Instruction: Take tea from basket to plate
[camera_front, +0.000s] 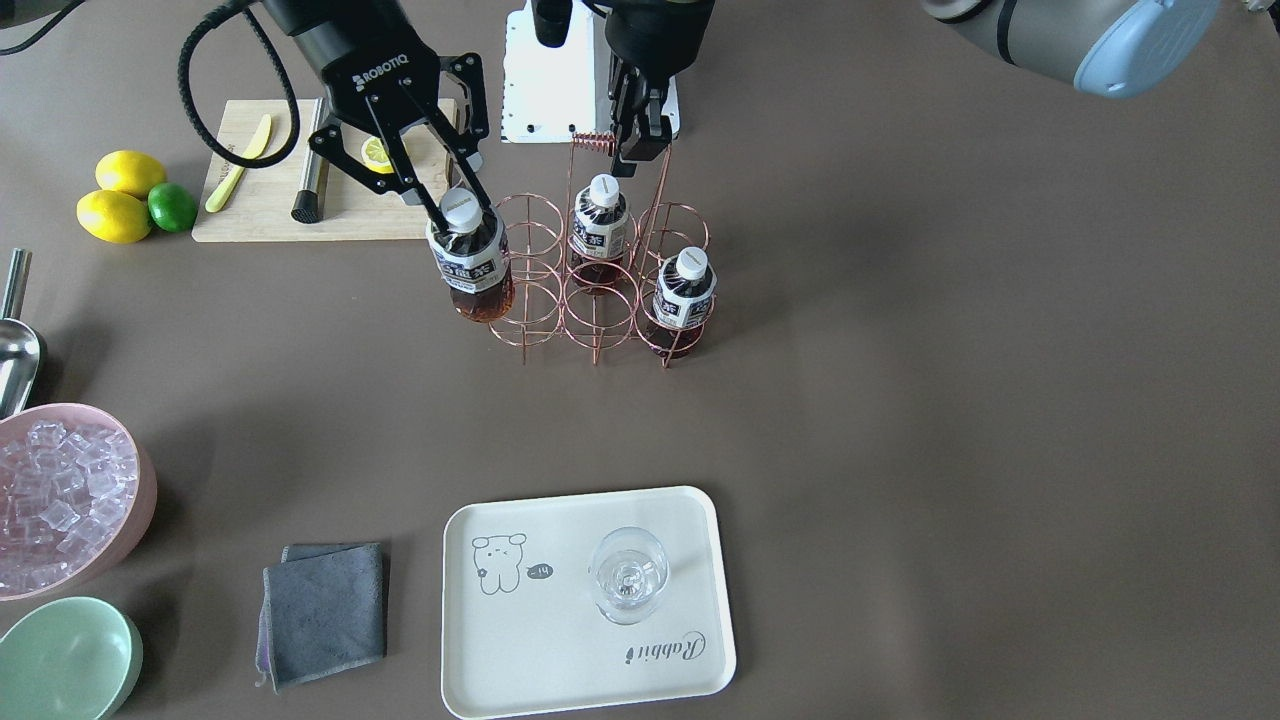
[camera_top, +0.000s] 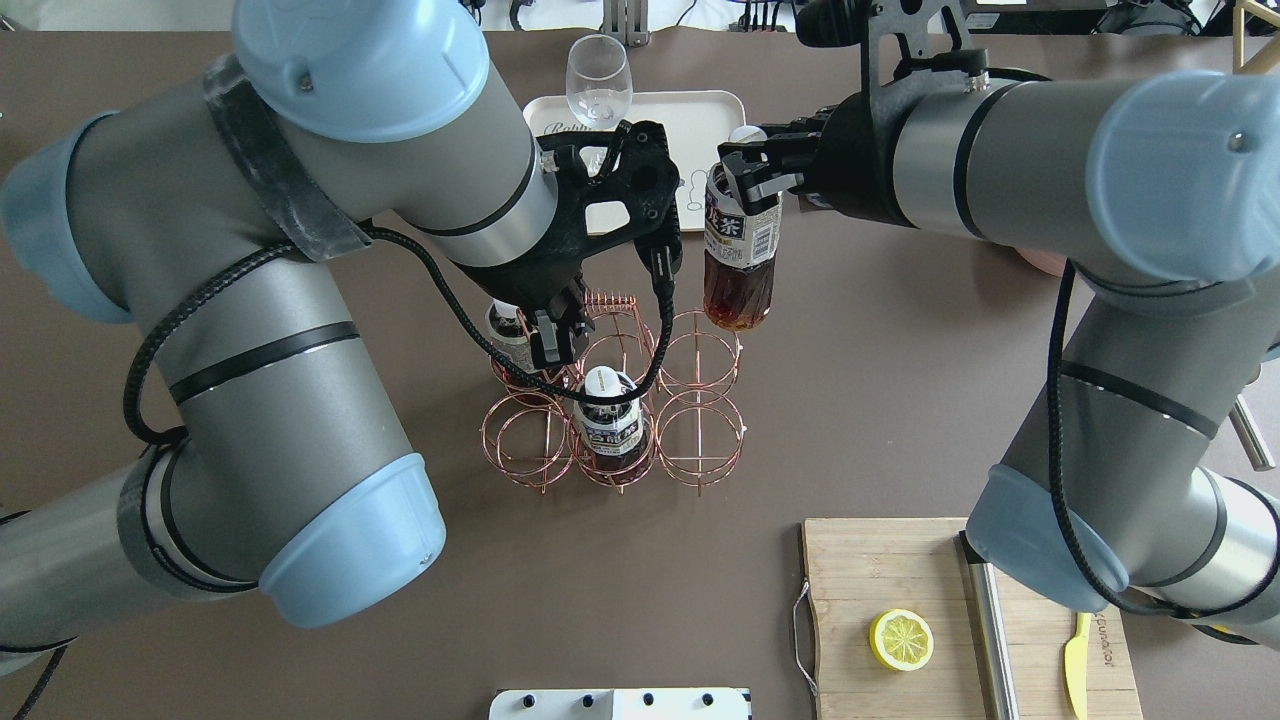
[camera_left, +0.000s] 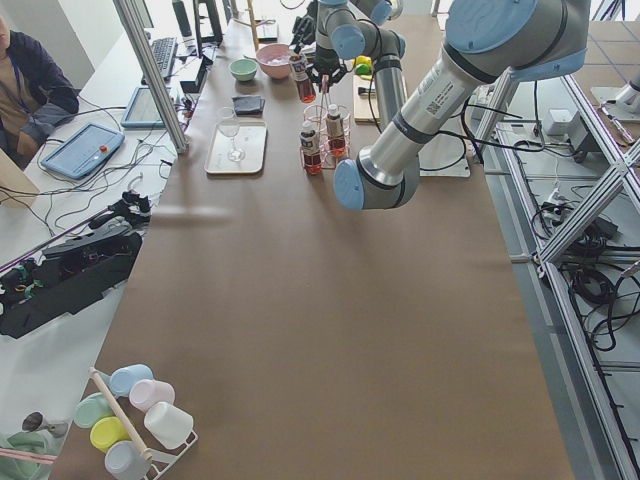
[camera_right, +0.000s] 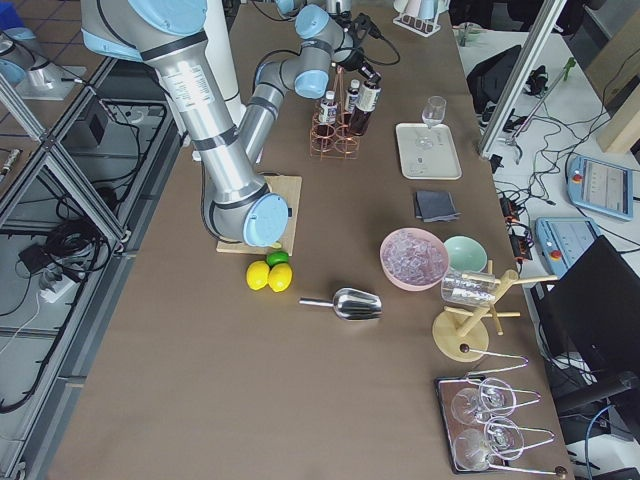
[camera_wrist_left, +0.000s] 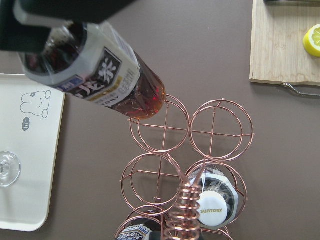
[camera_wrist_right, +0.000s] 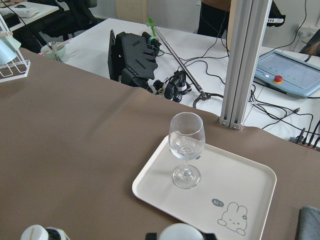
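Note:
My right gripper (camera_front: 463, 212) is shut on the white cap of a tea bottle (camera_front: 470, 265) and holds it tilted in the air, just above the corner ring of the copper wire basket (camera_front: 600, 300). The bottle also shows in the overhead view (camera_top: 740, 250) and the left wrist view (camera_wrist_left: 100, 75). Two more tea bottles (camera_front: 600, 225) (camera_front: 685, 290) stand in the basket. My left gripper (camera_front: 640, 148) is shut on the basket's coiled handle (camera_front: 595, 143). The cream plate (camera_front: 560, 660) lies apart from the basket, towards the operators' side, and shows in the right wrist view (camera_wrist_right: 240, 185).
A wine glass (camera_front: 628, 575) stands on the plate. A grey cloth (camera_front: 325, 612), a mint bowl (camera_front: 65, 660) and a pink bowl of ice (camera_front: 60, 495) lie beside it. A cutting board (camera_front: 270, 205) with a lemon slice, lemons (camera_front: 115, 215) and a lime lie behind my right arm.

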